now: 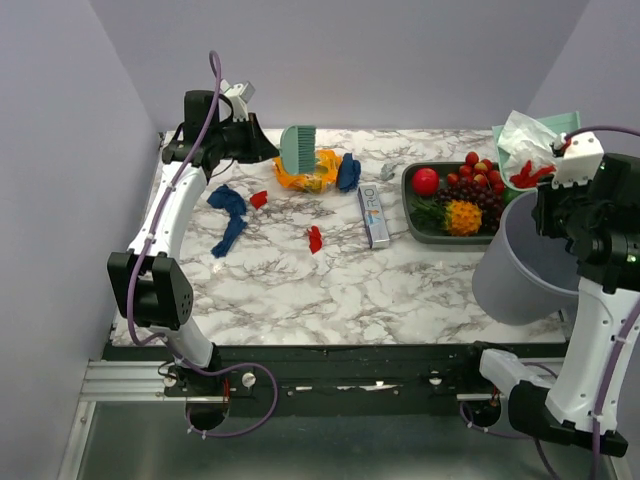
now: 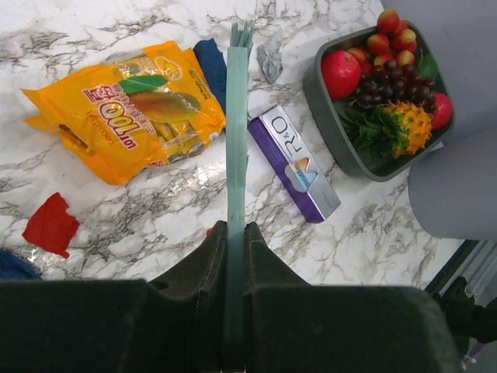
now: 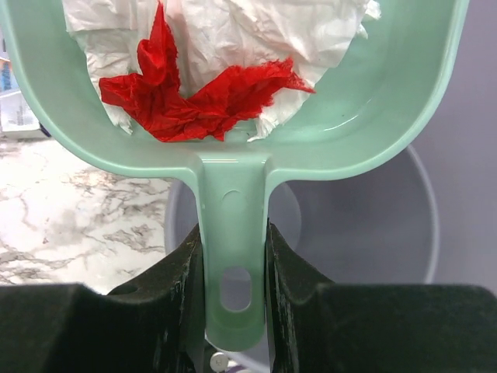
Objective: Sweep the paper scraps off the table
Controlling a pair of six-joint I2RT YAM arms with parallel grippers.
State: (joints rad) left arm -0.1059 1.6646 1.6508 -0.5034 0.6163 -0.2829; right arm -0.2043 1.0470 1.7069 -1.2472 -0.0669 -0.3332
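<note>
My left gripper (image 1: 262,150) is shut on the handle of a green brush (image 1: 296,148), held above the orange snack bag at the back of the marble table (image 1: 340,290); in the left wrist view the brush (image 2: 235,140) runs edge-on from my left gripper (image 2: 235,233). Red paper scraps (image 1: 314,238) (image 1: 259,199) and dark blue ones (image 1: 230,212) (image 1: 348,172) lie on the table. My right gripper (image 3: 233,249) is shut on the green dustpan handle (image 3: 231,225); the dustpan (image 1: 540,150) holds red scraps (image 3: 194,97) and white crumpled paper above the grey bin (image 1: 525,262).
An orange snack bag (image 2: 128,109) lies under the brush. A purple box (image 1: 373,216) lies mid-table. A dark tray (image 1: 412,215) with a red fruit, grapes and other fruit stands at back right. A grey crumpled bit (image 1: 387,171) lies by the tray.
</note>
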